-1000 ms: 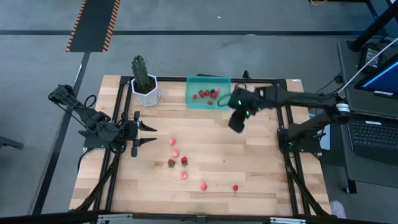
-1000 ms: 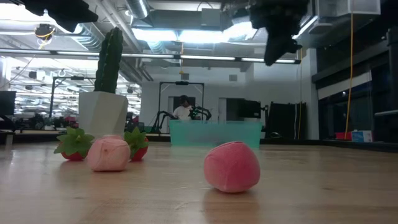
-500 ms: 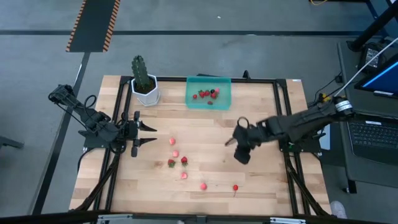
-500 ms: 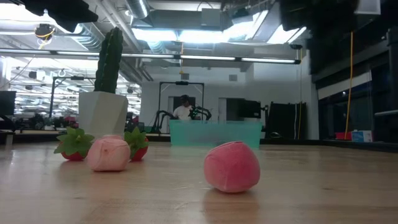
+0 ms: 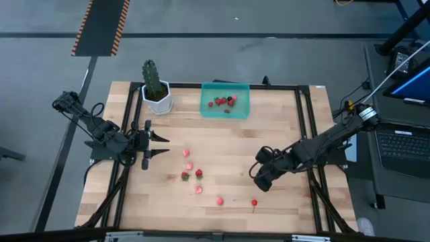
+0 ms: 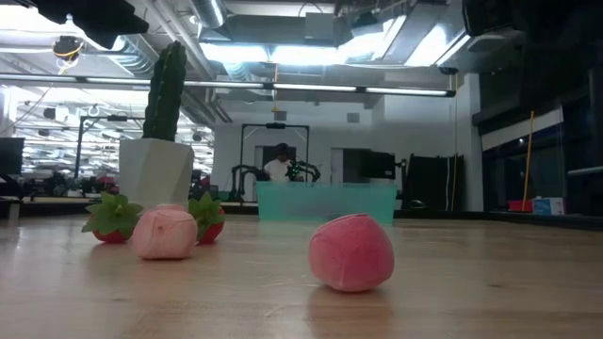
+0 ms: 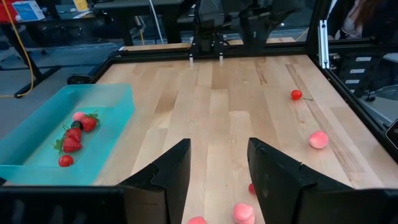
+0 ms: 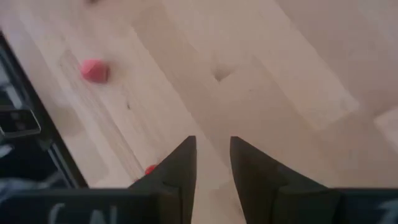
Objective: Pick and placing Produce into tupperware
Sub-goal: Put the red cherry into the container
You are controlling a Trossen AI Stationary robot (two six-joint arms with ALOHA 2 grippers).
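The teal tupperware [image 5: 225, 99] sits at the table's far edge with several red berries and a dark one inside; the left wrist view shows it too [image 7: 68, 134]. Several loose pink and red berries [image 5: 190, 165] lie on the wood near the middle, and one small red berry [image 5: 254, 202] lies by the near edge. My right gripper [image 5: 258, 182] hovers just beyond that red berry, open by a narrow gap and empty [image 8: 213, 146]. A pink berry [image 8: 94, 70] shows ahead of it. My left gripper [image 5: 166, 146] waits open at the table's left side [image 7: 219, 149].
A green cactus in a white pot [image 5: 156, 91] stands left of the tupperware. Black frame rails [image 5: 306, 134] run along the table's sides. In the low view, pink berries [image 6: 351, 252] and leafy red ones [image 6: 113, 217] lie in front of the pot [image 6: 155, 169].
My right gripper has swung from beside the tupperware toward the table's near edge, ending close to the red berry at the near right. Berries, tupperware and the left arm have stayed put.
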